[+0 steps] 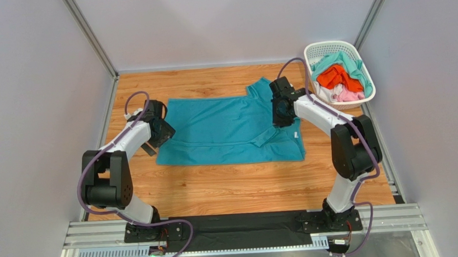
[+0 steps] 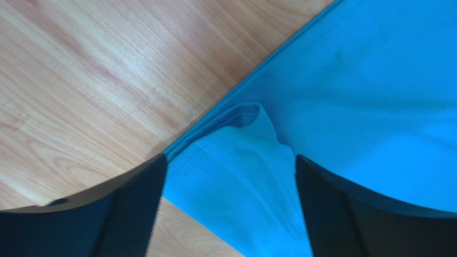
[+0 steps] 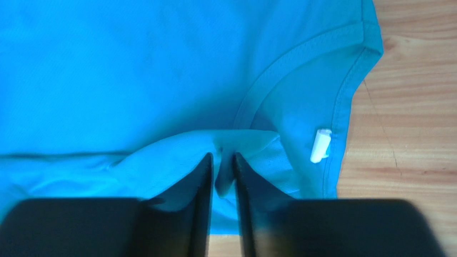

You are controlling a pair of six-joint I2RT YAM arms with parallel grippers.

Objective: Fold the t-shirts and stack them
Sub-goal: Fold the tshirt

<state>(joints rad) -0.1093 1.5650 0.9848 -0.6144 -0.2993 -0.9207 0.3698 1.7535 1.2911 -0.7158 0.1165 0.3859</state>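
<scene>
The teal-blue t-shirt (image 1: 219, 126) lies spread on the wooden table, its neck end on the right. My left gripper (image 1: 160, 131) is at the shirt's left edge. In the left wrist view it (image 2: 229, 160) is open, with a raised fold of the shirt's hem (image 2: 236, 176) between its wide-apart fingers. My right gripper (image 1: 282, 114) is over the neck end. In the right wrist view it (image 3: 222, 156) is slightly open and letting go of a fold of the shirt (image 3: 134, 69), just beside the collar and the small white neck label (image 3: 320, 145).
A white lattice basket (image 1: 328, 45) stands at the back right and holds an orange shirt (image 1: 337, 75), a mint-green shirt (image 1: 346, 58) and a pale pink shirt (image 1: 347, 95). Grey walls close in the table at the left, back and right.
</scene>
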